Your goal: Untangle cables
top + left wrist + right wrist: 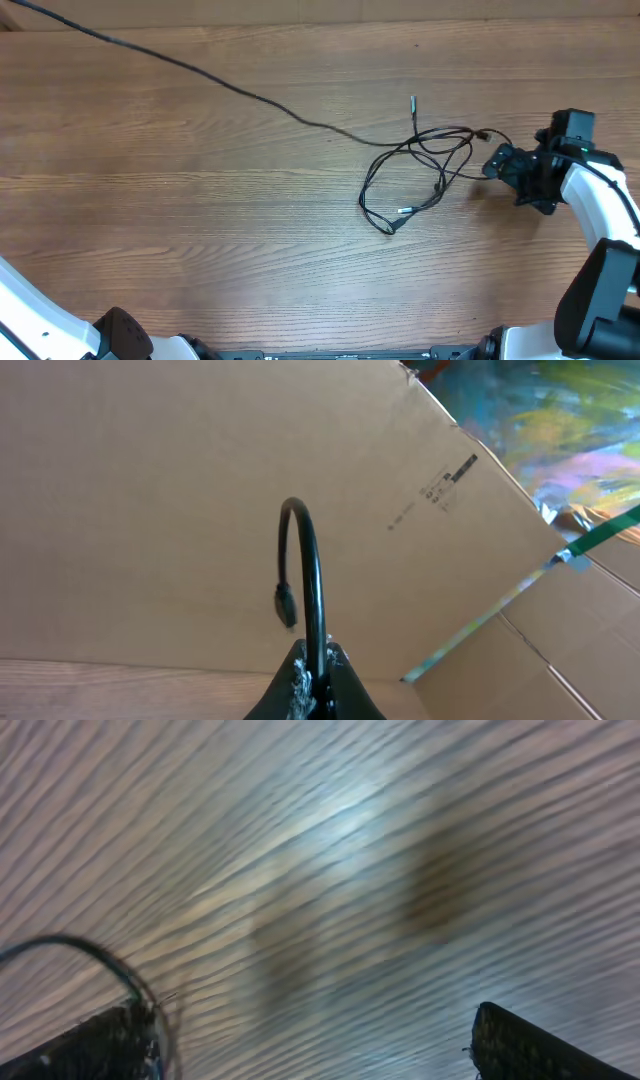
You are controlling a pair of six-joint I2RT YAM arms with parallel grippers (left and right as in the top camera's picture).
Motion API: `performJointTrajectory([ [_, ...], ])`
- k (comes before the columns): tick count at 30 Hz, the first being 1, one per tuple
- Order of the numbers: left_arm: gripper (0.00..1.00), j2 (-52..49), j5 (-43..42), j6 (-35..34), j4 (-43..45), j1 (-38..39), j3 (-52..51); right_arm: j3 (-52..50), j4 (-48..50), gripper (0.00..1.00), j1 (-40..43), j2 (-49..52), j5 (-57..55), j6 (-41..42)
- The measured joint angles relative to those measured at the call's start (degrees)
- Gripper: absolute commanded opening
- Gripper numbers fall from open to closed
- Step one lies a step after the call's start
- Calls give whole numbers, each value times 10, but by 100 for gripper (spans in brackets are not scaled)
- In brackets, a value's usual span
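Note:
The cables (428, 150) lie as a loose knot of thin black loops right of centre on the wooden table (200, 200). One silver-tipped plug (413, 100) points away from the knot, and another (403, 211) lies at its near side. A long strand (200, 68) runs from the knot to the far left corner. My right gripper (497, 160) is open at the knot's right end, low over the table; in the blurred right wrist view (305, 1020) a strand (110, 960) curves by its left finger. My left gripper (318, 675) is shut on a black cable (310, 580) that arches up to a plug end.
The left arm's white link (35, 315) sits at the near left corner, and the right arm (600, 200) reaches in along the right edge. A brown cardboard box wall (150, 490) fills the left wrist view, beyond the table edge.

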State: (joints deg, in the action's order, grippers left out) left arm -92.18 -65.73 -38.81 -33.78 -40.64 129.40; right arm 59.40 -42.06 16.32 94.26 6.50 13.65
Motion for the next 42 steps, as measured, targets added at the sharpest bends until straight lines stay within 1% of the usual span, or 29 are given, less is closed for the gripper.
performJointTrajectory([
  [7,4,0,4,4,2,-4,0,0,2,100,31,0,-1,-14],
  [14,4,0,4,43,1,-4,0,0,30,100,77,0,-5,-17],
  [17,4,0,5,61,-11,-4,0,0,35,100,111,0,-5,-17],
  [22,4,0,32,107,-69,-4,0,0,39,100,175,0,18,-16],
  [26,4,0,77,141,-112,-4,0,0,39,100,203,0,34,-17],
  [32,4,-1,186,196,-203,-4,0,0,45,100,204,0,40,-17],
  [38,4,-2,283,240,-245,-4,0,0,49,100,205,0,40,-16],
  [42,4,-2,321,260,-270,-4,0,0,50,100,205,0,54,-16],
])
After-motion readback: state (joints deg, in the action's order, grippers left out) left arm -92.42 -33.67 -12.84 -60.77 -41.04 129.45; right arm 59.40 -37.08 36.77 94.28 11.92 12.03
